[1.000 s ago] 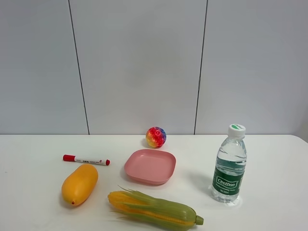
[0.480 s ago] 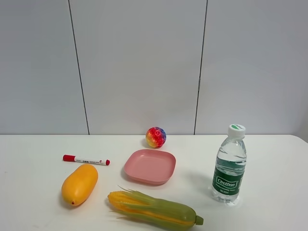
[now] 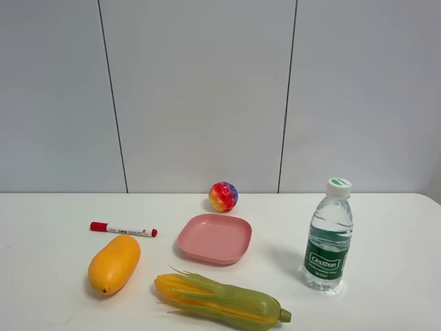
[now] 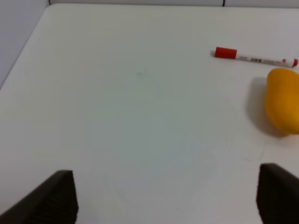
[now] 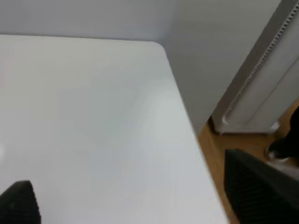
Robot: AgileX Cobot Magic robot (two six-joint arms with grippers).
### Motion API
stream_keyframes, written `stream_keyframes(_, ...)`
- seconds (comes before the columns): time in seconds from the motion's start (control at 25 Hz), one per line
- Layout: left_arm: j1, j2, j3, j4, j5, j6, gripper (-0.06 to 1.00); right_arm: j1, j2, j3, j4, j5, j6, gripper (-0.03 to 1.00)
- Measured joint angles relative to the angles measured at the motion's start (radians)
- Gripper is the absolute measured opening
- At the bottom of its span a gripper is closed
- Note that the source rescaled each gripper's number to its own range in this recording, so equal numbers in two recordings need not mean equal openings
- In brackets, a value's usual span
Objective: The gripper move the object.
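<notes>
The toy corn cob (image 3: 220, 303), yellow kernels in a green husk, lies on the white table near the front edge, in front of the pink plate (image 3: 215, 238). Neither gripper shows in the exterior high view. In the left wrist view, my left gripper (image 4: 166, 205) is open and empty over bare table, its black fingertips (image 4: 51, 198) far apart. The corn is out of that view. In the right wrist view, my right gripper (image 5: 135, 205) is open and empty near the table's right edge, far from the corn.
A mango (image 3: 114, 264) and a red-capped marker (image 3: 124, 229) lie left of the plate; both also show in the left wrist view, mango (image 4: 282, 106) and marker (image 4: 254, 56). A multicoloured ball (image 3: 223, 196) sits behind the plate. A water bottle (image 3: 329, 236) stands right.
</notes>
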Motion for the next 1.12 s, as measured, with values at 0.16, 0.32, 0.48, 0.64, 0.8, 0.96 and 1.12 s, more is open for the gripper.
stream_keyframes(0.16, 0.0, 0.0, 0.0, 0.0, 0.0, 0.0, 1.0, -0.017, -0.096, 0.069, 0.044, 0.078, 0.03, 0.78)
stream_keyframes(0.32, 0.0, 0.0, 0.0, 0.0, 0.0, 0.0, 1.0, -0.017, -0.179, 0.156, 0.026, 0.101, 0.061, 0.88)
stream_keyframes(0.48, 0.0, 0.0, 0.0, 0.0, 0.0, 0.0, 1.0, -0.017, -0.188, 0.253, 0.022, 0.101, 0.055, 0.89)
stream_keyframes(0.64, 0.0, 0.0, 0.0, 0.0, 0.0, 0.0, 1.0, -0.017, -0.188, 0.282, 0.02, 0.105, 0.022, 0.89)
stream_keyframes(0.8, 0.0, 0.0, 0.0, 0.0, 0.0, 0.0, 1.0, -0.017, -0.188, 0.282, 0.025, 0.105, 0.02, 0.89)
stream_keyframes(0.96, 0.0, 0.0, 0.0, 0.0, 0.0, 0.0, 1.0, -0.017, -0.188, 0.282, 0.042, 0.105, 0.005, 0.89)
stream_keyframes(1.12, 0.0, 0.0, 0.0, 0.0, 0.0, 0.0, 1.0, -0.017, -0.188, 0.258, 0.073, 0.104, 0.007, 0.89)
